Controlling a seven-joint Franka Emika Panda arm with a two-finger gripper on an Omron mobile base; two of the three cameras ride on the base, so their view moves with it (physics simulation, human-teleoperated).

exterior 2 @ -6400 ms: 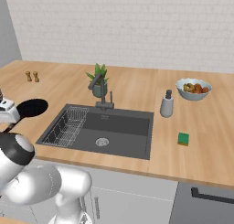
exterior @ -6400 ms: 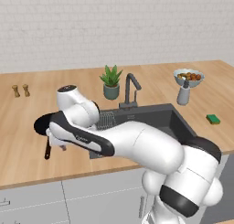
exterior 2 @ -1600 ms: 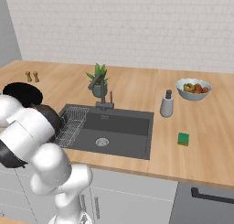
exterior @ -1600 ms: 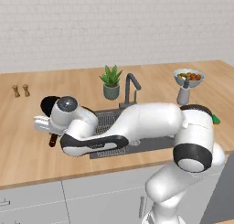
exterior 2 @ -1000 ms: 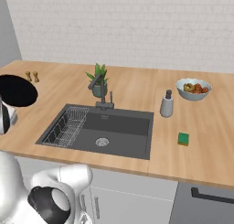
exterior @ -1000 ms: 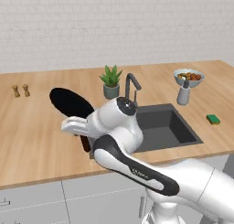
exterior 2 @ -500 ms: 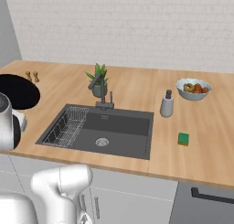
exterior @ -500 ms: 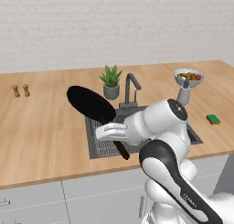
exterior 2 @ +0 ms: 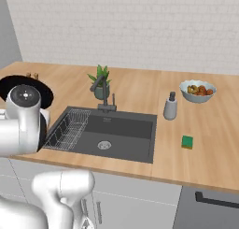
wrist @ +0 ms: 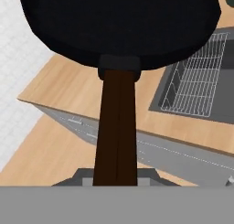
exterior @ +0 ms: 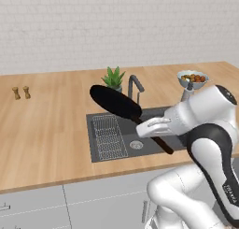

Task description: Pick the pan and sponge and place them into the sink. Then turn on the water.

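Gripper (exterior: 150,128) holds pan (exterior: 114,102) (handle toward robot) above sink (exterior: 156,115)

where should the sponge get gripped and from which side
Grip the sponge across its two long sides, coming straight down from above. It lies flat on the counter right of the sink, a small low block with open space all round.
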